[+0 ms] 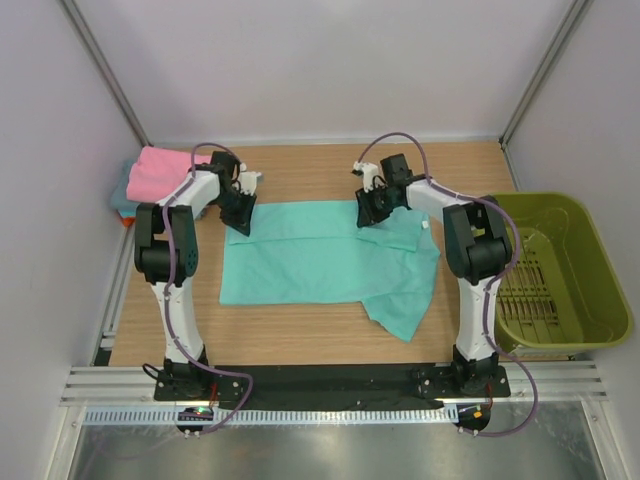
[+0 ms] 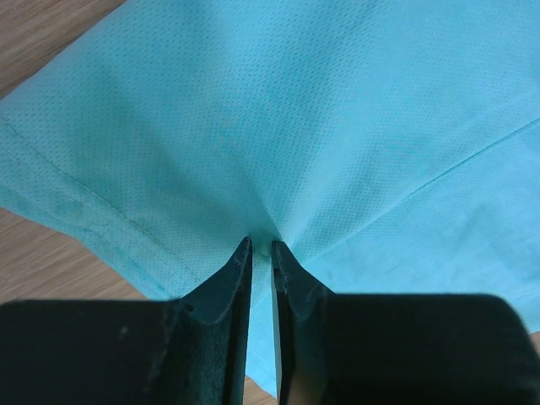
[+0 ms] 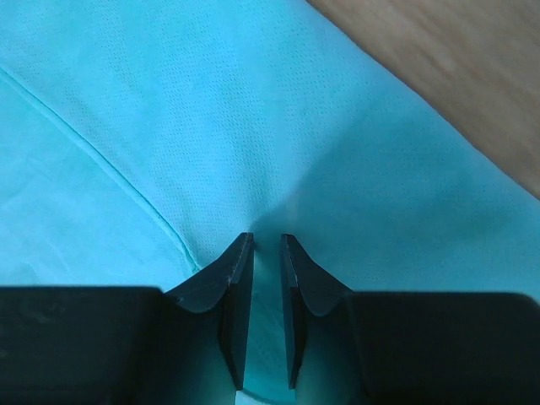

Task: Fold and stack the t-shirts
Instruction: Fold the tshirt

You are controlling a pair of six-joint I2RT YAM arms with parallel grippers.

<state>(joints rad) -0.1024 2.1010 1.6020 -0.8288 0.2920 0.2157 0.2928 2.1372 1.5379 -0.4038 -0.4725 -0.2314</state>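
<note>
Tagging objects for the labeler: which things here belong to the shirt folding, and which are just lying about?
Job: teal t-shirt, pinched by left gripper and right gripper; pink folded t-shirt.
Lying about: olive basket.

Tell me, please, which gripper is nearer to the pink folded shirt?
Left. The left gripper pinches the far-left corner of the teal shirt, just right of the pink folded shirt; the right gripper grips it a little in from the far edge, farther right.

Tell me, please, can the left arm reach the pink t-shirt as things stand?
Probably yes: the pink t-shirt lies close beside the left gripper, nothing between, but that gripper is shut on the teal t-shirt and must release first.
</note>
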